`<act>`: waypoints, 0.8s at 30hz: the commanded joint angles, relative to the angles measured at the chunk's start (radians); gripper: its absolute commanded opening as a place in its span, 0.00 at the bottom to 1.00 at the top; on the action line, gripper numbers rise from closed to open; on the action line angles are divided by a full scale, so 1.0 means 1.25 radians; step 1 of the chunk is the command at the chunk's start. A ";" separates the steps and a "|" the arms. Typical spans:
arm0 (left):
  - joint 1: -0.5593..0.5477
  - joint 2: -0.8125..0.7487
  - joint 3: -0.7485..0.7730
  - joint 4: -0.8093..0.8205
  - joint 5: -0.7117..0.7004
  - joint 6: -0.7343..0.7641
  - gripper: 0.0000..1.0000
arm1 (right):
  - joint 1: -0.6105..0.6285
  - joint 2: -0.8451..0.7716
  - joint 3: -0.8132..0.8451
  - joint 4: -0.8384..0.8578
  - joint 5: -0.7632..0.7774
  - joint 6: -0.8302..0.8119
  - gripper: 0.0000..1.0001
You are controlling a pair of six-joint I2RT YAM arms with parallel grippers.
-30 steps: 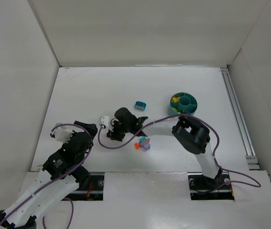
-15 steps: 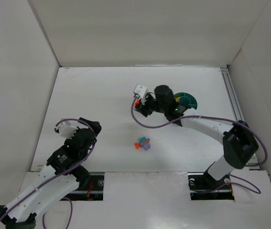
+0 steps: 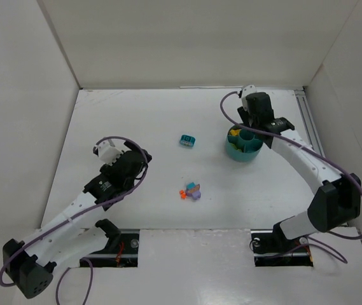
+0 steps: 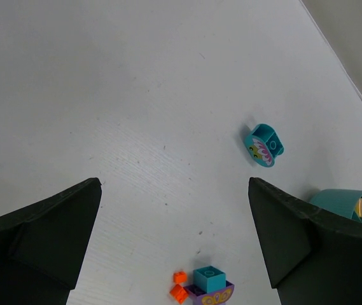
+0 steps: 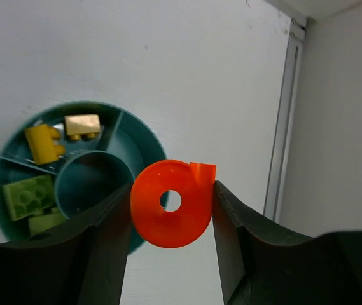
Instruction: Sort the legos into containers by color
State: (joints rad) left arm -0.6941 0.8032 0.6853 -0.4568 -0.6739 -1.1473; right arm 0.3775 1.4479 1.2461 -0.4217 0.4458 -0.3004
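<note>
My right gripper (image 5: pixel 172 204) is shut on a round orange-red lego piece (image 5: pixel 171 203) with a hole, held above the right rim of the teal bowl (image 5: pixel 144 136). The bowl (image 3: pixel 244 152) holds yellow-orange (image 5: pixel 44 143) and yellow-green bricks (image 5: pixel 28 194) in separate compartments. My left gripper (image 4: pixel 174 210) is open and empty above the table. Below it lies a cluster (image 3: pixel 192 191): a teal brick (image 4: pixel 209 277) on a purple piece (image 4: pixel 214 296) beside small orange-red bits (image 4: pixel 179 284). A teal rounded piece (image 4: pixel 263 145) lies alone; it also shows in the top view (image 3: pixel 187 140).
White walls enclose the table on three sides. A metal rail (image 3: pixel 314 152) runs along the right edge, close to the bowl. The left arm (image 3: pixel 114 178) reaches over the table's left middle.
My right gripper has swung from the table's middle to above the bowl at the back right. My left arm has extended forward toward the table's centre.
</note>
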 commanded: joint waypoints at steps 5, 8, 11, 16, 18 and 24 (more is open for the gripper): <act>0.003 0.084 0.081 0.057 -0.003 0.049 1.00 | -0.043 0.070 0.079 -0.068 0.111 0.022 0.44; 0.010 0.103 0.089 0.057 -0.003 0.059 1.00 | -0.059 0.087 0.079 -0.041 0.062 -0.001 0.45; 0.030 0.111 0.096 0.083 0.027 0.075 1.00 | -0.077 0.087 0.072 0.007 -0.015 -0.024 0.46; 0.072 0.118 0.089 0.113 0.075 0.094 1.00 | -0.162 0.053 0.000 0.137 -0.270 -0.059 0.47; 0.079 0.118 0.089 0.113 0.083 0.102 1.00 | -0.205 0.038 -0.039 0.202 -0.417 -0.069 0.49; 0.079 0.126 0.089 0.120 0.090 0.102 1.00 | -0.276 0.044 -0.067 0.250 -0.663 -0.078 0.52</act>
State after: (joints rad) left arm -0.5983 0.9585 0.7624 -0.3328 -0.5747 -1.0389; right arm 0.0490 1.5291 1.1702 -0.2329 -0.1455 -0.3786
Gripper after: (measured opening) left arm 0.997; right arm 0.543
